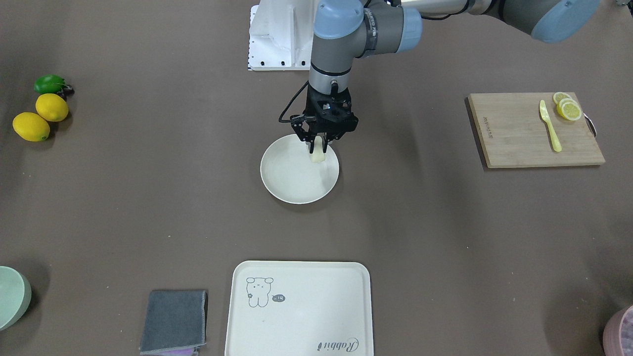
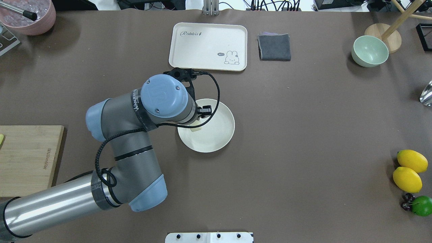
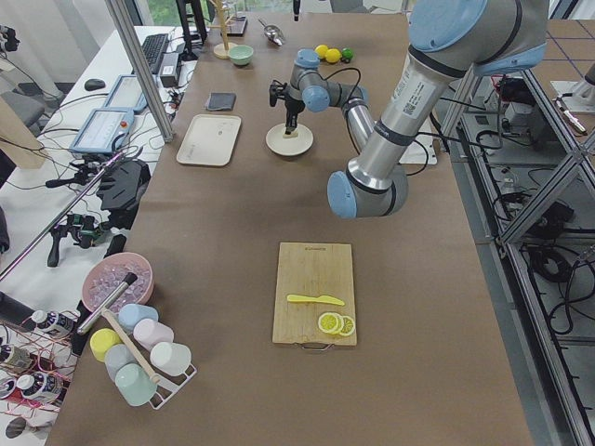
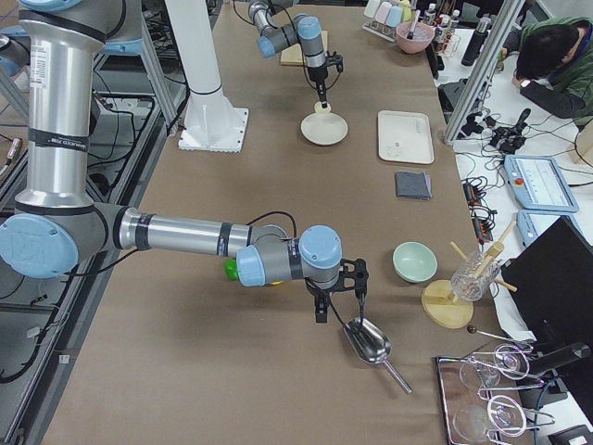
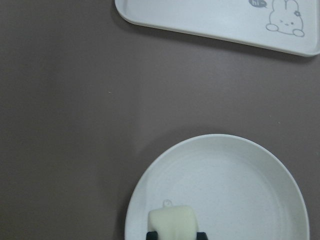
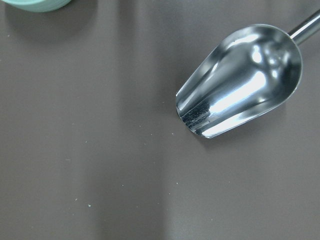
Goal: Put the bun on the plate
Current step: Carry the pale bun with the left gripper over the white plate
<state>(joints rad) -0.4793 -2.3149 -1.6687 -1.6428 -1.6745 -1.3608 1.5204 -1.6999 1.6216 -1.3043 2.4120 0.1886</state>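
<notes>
Overhead, the wrist is mostly hiding the bun (image 1: 317, 155). Left tool (image 1: 318, 142) is pinching it over the plate (image 1: 292, 180), 1 o'clock side, front view. Right tool (image 4: 339, 306): wide open. One bun, one plate, two lemons (image 1: 30, 126).

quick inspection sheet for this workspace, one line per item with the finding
surface: brown table cover, a few small specks near the scoop
bun: pinched in the left tool over the plate's inside, near its rim; contact cannot be told
plate: mid-table, otherwise bare
clutter: tray, grey cloth, cutting board with knife and lemon slices, lemons, green bowl, metal scoop
tools: left shut on the bun; right tool beside the scoop, open
cables: black cable loops off the left wrist above the plate
surroundings: person at a side desk, cup rack at the table end
</notes>
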